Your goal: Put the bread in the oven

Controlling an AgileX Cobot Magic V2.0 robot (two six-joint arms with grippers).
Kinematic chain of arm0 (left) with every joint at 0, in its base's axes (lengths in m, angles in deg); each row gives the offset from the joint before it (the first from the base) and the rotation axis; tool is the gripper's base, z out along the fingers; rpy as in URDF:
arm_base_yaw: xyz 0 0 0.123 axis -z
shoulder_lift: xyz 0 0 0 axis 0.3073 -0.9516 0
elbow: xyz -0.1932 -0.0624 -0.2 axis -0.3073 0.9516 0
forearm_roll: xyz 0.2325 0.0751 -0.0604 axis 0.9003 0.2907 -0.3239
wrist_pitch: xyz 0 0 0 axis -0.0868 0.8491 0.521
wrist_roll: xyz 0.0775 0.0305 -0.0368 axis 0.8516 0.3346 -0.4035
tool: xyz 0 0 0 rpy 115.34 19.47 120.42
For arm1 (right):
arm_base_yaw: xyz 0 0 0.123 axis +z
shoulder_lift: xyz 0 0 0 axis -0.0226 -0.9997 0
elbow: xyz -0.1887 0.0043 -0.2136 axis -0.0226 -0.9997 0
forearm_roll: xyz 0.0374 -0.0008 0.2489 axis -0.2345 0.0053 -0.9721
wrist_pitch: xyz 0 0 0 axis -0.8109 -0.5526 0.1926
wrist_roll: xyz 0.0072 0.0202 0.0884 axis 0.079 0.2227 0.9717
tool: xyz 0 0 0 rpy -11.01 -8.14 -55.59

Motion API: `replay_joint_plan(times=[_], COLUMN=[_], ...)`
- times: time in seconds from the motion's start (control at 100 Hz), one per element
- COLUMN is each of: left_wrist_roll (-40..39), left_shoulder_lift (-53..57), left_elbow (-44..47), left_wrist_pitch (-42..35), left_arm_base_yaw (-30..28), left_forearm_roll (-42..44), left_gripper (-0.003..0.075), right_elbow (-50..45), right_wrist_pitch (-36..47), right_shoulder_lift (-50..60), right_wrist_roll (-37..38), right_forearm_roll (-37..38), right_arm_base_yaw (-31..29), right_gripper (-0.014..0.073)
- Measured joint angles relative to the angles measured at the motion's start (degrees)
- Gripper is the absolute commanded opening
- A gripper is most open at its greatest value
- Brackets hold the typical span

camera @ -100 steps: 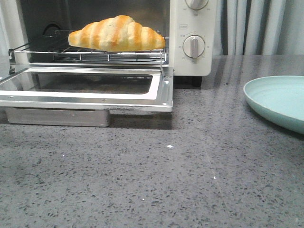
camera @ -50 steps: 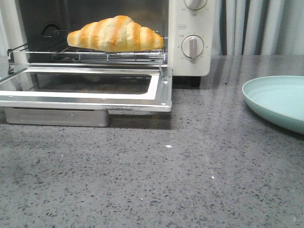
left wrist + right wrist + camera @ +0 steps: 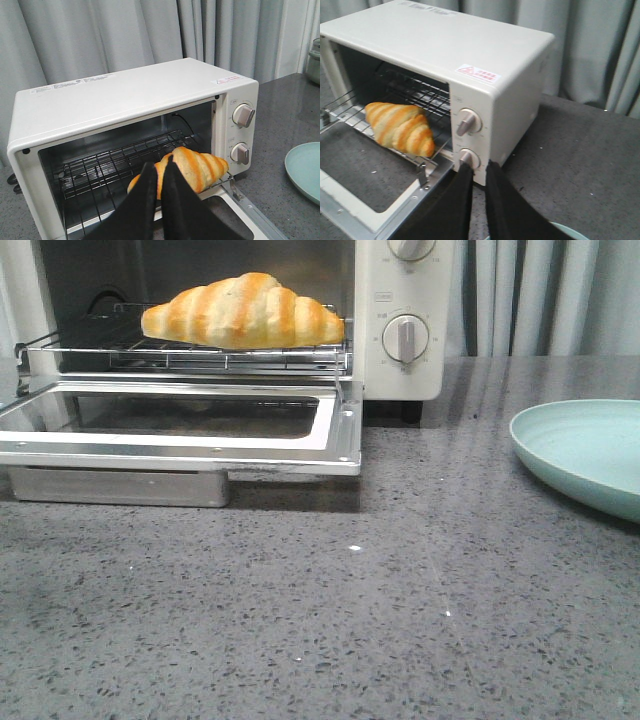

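Note:
The bread [image 3: 245, 310] lies on the wire rack [image 3: 200, 358] inside the oven [image 3: 375, 365], near the rack's front right. The oven's door [image 3: 340, 440] hangs open and flat. Neither gripper shows in the front view. In the left wrist view my left gripper [image 3: 160, 162] hovers in front of the oven [image 3: 125, 95], with its black fingers nearly together, empty and apart from the bread [image 3: 200, 167]. My right gripper [image 3: 479, 165] is also closed and empty. It is near the oven's lower knob [image 3: 468, 158], to the right of the bread [image 3: 400, 127].
A pale green plate [image 3: 590, 455] sits on the grey speckled table at the right and also shows in the left wrist view [image 3: 305, 170]. A flat metal tray [image 3: 120, 488] lies under the open door. Grey curtains hang behind.
The front view shifted a few pixels a second ago and has been still since. The bread stays on the rack.

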Motion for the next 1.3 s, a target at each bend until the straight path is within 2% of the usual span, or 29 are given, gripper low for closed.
replay_joint_plan(times=[0.34,0.55,0.95,1.3], left_wrist_roll=[0.00,0.00,0.00,0.00], left_shoulder_lift=[0.00,0.00,0.00,0.00], left_elbow=[0.00,0.00,0.00,0.00], left_wrist_pitch=[0.00,0.00,0.00,0.00], left_arm_base_yaw=[0.00,0.00,0.00,0.00], left_forearm_roll=[0.00,0.00,0.00,0.00], left_gripper=[-0.0020,-0.0020,-0.0020,-0.0020], right_elbow=[-18.23,-28.94,-44.26,-52.42], right_wrist_pitch=[16.72,23.09,30.33,33.04], right_shoulder_lift=[10.74,16.68,27.12,38.95], right_wrist_roll=[0.00,0.00,0.00,0.00], right_forearm_roll=[-0.47,-0.78,-1.11,-1.34], right_arm_base_yaw=[-5.40,-7.92,-8.79,-8.91], right_gripper=[0.0038,0.0038,0.0038,0.0038])
